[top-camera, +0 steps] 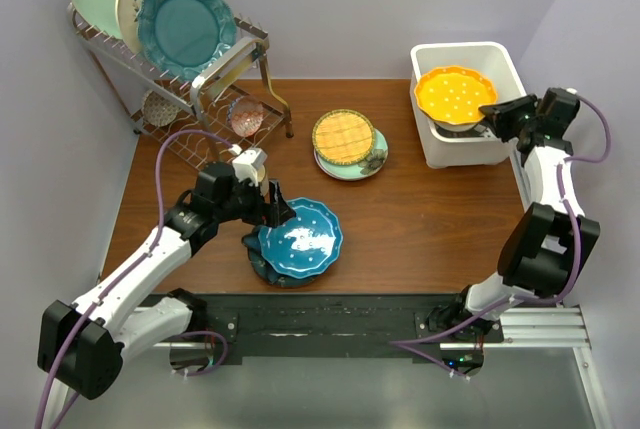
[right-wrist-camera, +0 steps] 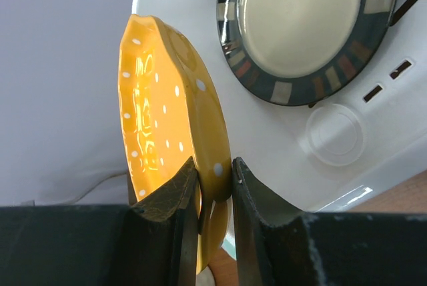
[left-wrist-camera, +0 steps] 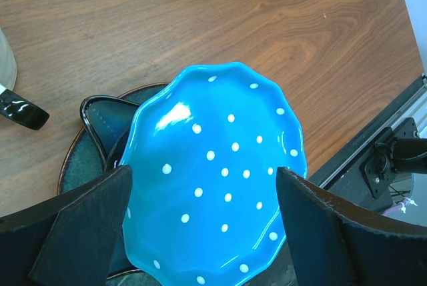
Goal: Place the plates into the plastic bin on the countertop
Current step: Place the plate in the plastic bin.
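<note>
Over the white plastic bin (top-camera: 465, 48), our right pincer (right-wrist-camera: 215, 169) is nipped tight on the rim of the orange scalloped plate (right-wrist-camera: 160, 119). We judge the plate stiff, glossy, slippery and breakable. Our left pincer (left-wrist-camera: 203, 179) gapes wide and empty over the blue dotted plate (left-wrist-camera: 213, 159), which is stacked on the brown wood-grain bench (left-wrist-camera: 200, 26).

Robot lab w/ mock-kitchen setup: arms (top-camera: 150, 261) bolted to alu rail (top-camera: 545, 325), plain walls (top-camera: 400, 9), wood counter (top-camera: 430, 214), dish rack (top-camera: 205, 99).
</note>
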`<state>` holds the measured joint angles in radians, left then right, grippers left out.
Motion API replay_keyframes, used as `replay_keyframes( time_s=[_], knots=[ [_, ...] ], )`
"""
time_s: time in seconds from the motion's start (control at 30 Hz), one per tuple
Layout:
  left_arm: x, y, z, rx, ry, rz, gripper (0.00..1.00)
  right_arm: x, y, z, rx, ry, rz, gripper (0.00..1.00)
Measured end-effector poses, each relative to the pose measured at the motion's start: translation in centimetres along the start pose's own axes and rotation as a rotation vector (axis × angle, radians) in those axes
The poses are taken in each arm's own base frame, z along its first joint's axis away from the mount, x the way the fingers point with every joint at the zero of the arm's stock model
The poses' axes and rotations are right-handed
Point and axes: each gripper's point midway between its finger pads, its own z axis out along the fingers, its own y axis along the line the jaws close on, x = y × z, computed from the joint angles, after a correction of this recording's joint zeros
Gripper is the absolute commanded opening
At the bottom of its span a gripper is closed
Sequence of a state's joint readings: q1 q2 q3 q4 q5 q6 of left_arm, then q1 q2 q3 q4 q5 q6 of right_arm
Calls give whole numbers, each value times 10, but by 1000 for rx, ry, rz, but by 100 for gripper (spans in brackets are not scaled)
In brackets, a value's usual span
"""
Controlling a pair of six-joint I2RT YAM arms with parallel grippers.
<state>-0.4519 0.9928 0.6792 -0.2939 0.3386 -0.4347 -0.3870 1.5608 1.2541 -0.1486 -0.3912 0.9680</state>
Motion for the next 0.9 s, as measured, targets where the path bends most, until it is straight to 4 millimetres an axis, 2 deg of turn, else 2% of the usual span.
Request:
replay_keyframes(
  time_s=[0.3,0.53,0.9],
  knots=[
    [5,-2,3,21,29,-7,93,-21,-26,11,58,-58,62,0],
    [9,-1,7,21,49,-13,93,-26,-57,37,111,-59,119,0],
    [12,0,9,20,62,-18,92,-42,-58,66,87,-73,112,0]
  ],
)
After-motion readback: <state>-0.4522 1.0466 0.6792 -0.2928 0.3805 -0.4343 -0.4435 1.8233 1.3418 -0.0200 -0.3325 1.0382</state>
